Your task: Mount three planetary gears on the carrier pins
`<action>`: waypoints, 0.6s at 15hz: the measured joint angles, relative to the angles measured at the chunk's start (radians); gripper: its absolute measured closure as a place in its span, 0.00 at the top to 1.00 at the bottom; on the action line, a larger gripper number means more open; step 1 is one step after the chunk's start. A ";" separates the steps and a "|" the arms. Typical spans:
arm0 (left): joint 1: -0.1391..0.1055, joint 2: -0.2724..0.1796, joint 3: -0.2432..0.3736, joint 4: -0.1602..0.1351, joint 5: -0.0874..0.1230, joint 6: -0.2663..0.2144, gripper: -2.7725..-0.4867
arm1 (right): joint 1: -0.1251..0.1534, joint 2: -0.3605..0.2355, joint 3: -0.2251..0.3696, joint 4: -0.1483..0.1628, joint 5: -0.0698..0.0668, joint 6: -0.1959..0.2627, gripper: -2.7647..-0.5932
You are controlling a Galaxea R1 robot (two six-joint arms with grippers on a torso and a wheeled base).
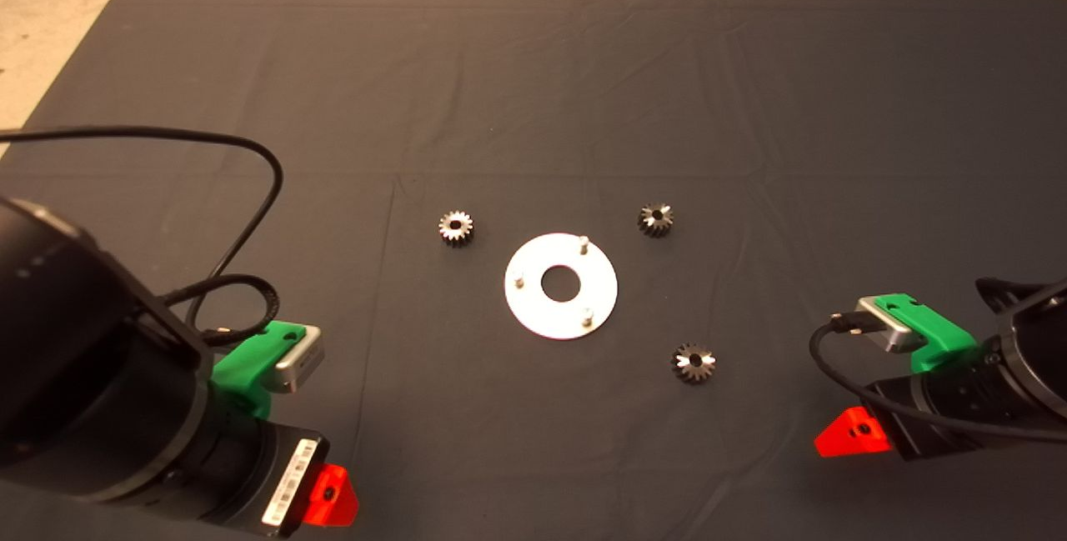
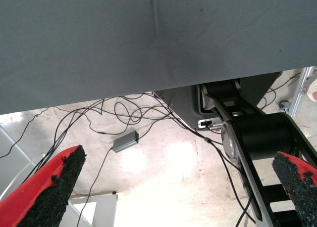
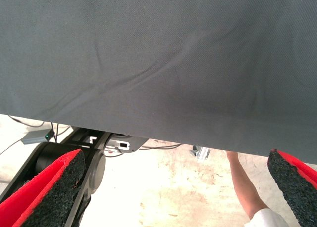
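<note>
A silvery-white round disc lies flat at the middle of the mat, with three carrier pins standing around its central hole. Three planetary gears rest loose on the mat: one left of the disc, one at its upper right, one at its lower right. My left gripper waits at the mat's lower left, fingers wide apart and holding nothing. My right gripper waits at the lower right, open and holding nothing, one finger showing.
The dark mat reaches bare floor at the far and left edges. Both wrist views look past the mat's near edge to the floor, with cables, a small grey box and black robot parts. A person's arm shows there.
</note>
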 joint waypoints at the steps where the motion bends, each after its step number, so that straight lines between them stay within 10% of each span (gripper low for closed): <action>1: 0.000 0.000 0.000 -0.001 0.000 0.000 0.99 | 0.000 0.000 0.000 0.000 0.000 0.000 0.99; 9: 0.000 0.000 0.000 -0.001 0.000 0.000 0.99 | 0.000 0.006 -0.005 -0.009 0.000 -0.039 0.99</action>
